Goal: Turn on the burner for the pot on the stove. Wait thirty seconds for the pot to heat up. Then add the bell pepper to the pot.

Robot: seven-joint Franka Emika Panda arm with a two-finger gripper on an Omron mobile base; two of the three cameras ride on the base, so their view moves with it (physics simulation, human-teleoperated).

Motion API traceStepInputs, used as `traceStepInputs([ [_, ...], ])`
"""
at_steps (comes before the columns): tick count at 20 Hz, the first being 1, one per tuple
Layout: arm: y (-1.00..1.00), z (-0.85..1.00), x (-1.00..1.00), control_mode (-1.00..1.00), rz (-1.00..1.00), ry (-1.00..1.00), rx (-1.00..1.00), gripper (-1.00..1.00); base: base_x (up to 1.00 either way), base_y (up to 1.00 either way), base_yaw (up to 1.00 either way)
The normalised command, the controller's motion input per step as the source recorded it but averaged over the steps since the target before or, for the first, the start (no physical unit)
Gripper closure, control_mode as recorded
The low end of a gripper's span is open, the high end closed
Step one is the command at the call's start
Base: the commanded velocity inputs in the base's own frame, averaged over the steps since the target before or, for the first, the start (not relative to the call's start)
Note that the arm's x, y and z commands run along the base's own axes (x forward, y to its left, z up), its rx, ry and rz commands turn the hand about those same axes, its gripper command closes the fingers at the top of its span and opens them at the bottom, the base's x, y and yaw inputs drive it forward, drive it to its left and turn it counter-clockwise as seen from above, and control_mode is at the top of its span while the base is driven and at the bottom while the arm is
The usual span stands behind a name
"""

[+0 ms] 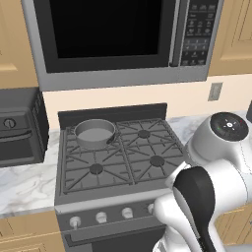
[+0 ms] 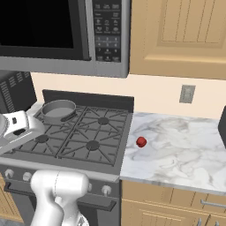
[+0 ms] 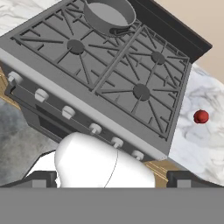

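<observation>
One pot (image 1: 94,133) sits empty on the stove's (image 1: 123,152) back-left of four burners; one bell pepper (image 2: 141,141) lies on the counter (image 2: 176,150); the gripper's jaw state I cannot tell

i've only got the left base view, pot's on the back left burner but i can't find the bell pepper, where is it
Observer: The bell pepper lies on the marble counter to the right of the stove, close to the stove's edge.
Operator: anything touching it
Observer: No, it sits alone, about level with the front right burner.
Operator: can't see all the knobs from here, how many
Observer: The hand view shows six knobs in a row along the stove's front.
</observation>
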Motion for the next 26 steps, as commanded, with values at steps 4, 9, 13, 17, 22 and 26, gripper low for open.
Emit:
traceStepInputs([
  [4,0.0,0.0,0.0,-1.0,0.0,0.0,0.0,-1.0,0.0,0.0,0.0],
  [9,0.0,0.0,0.0,-1.0,0.0,0.0,0.0,-1.0,0.0,0.0,0.0],
  [13,0.0,0.0,0.0,-1.0,0.0,0.0,0.0,-1.0,0.0,0.0,0.0],
  [17,0.0,0.0,0.0,-1.0,0.0,0.0,0.0,-1.0,0.0,0.0,0.0],
  [22,0.0,0.0,0.0,-1.0,0.0,0.0,0.0,-1.0,0.0,0.0,0.0],
  [26,0.0,0.0,0.0,-1.0,0.0,0.0,0.0,-1.0,0.0,0.0,0.0],
])
